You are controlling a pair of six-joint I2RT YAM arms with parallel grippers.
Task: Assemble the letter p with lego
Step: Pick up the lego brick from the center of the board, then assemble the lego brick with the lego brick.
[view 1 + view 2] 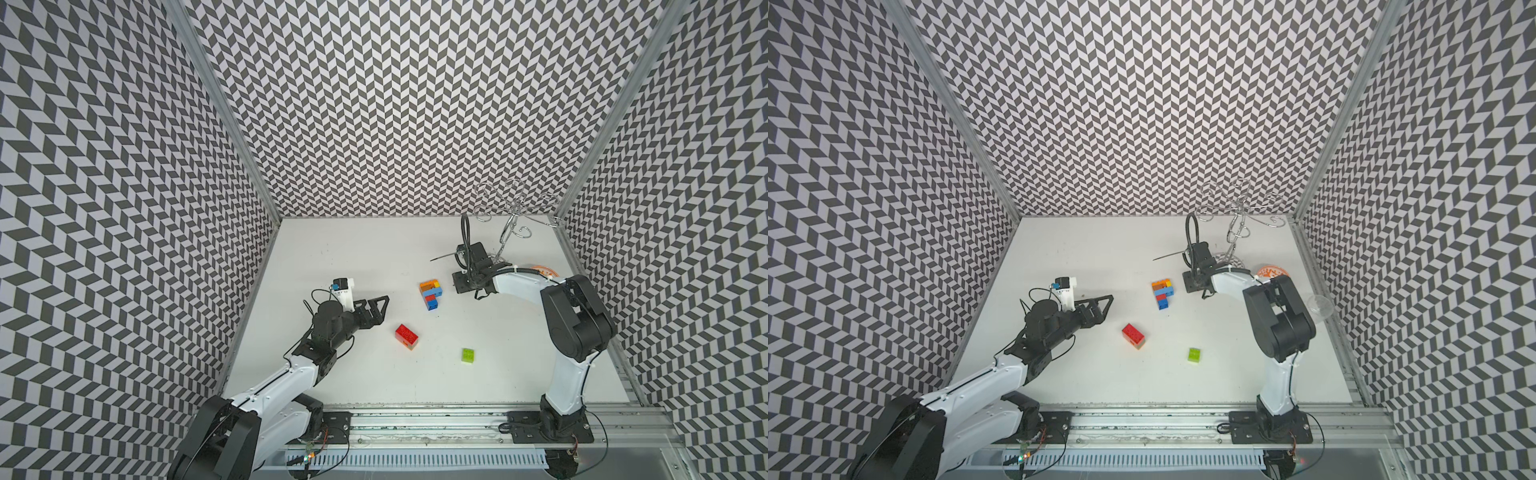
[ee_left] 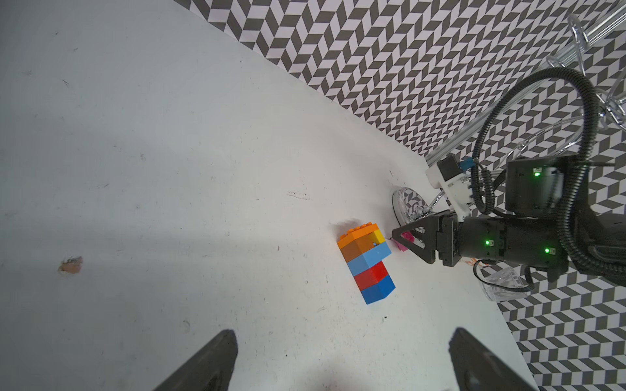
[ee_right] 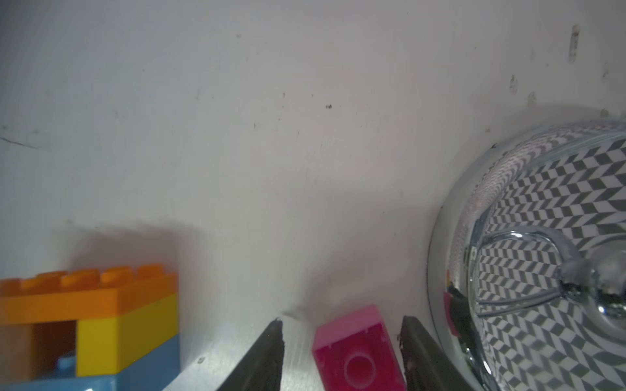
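Left claw (image 1: 381,309) is spread wide and empty, hovering over the desk (image 1: 332,249) at 9 o'clock of the lego stack (image 1: 430,294), probably parked clear so the other arm can work. Red brick (image 1: 406,335) is loose at 7 o'clock of the stack, well apart, with an orange-yellow bit showing under it; looks like spare stock. The stack lies flat mid-desk in a row: orange, brown plus yellow, light blue, red, blue. It is wider at the orange end, so the p reads mostly built. Lime brick (image 1: 468,356) is loose at 5 o'clock, well apart. Pink brick (image 3: 359,355) is on the desk just beside the stack at 3 o'clock. Right claw (image 3: 342,338) is low and half spread, jaws either side of it with a gap on one side, so not pinching yet; judged a pickup to add pink. Wire stand (image 3: 542,270) has its chrome base just beside the claw, so clearance is tight. Containers: a clear cup (image 1: 1320,305) at the desk's 3 o'clock edge, nothing seen inside. Orange disc (image 1: 1271,272) is partly hidden; cannot tell what it is.
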